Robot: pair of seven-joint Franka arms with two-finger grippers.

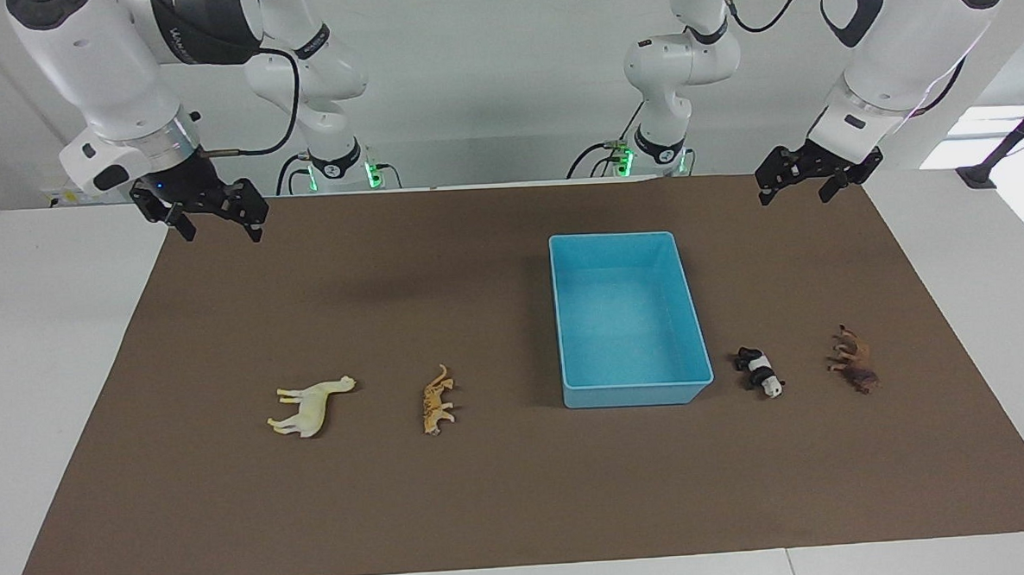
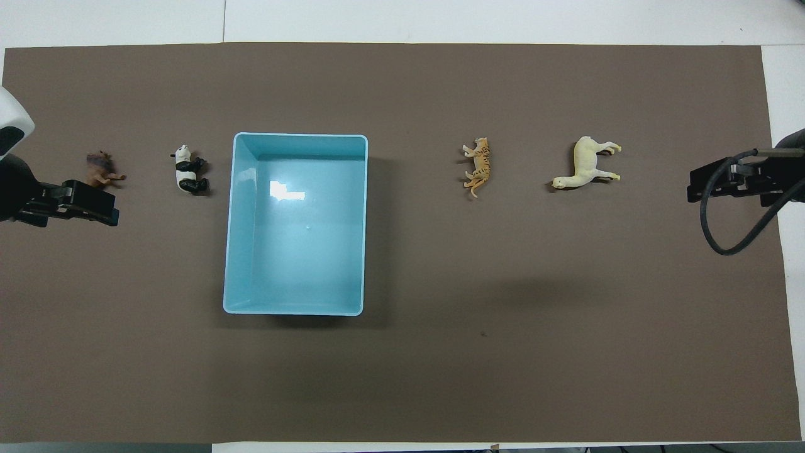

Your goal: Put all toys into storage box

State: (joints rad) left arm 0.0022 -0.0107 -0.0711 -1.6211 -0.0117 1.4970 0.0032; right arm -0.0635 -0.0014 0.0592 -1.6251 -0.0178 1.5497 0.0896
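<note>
From across the table, the blue box [image 1: 631,317] sits empty between cat [image 1: 437,400] and panda [image 1: 759,372], the left gripper [image 1: 817,183] and right gripper [image 1: 212,219] raised with fingers apart, while from overhead the horse [image 2: 586,163] and lion [image 2: 102,169] lie outermost.

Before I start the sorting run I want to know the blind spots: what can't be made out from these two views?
- Brown lion toy: in the overhead view the raised left gripper covers part of it; the facing view shows it whole.
- Right gripper: overhead, a looping cable crosses it and the view's edge cuts off the arm.
- Panda: its face is too small to read.
</note>
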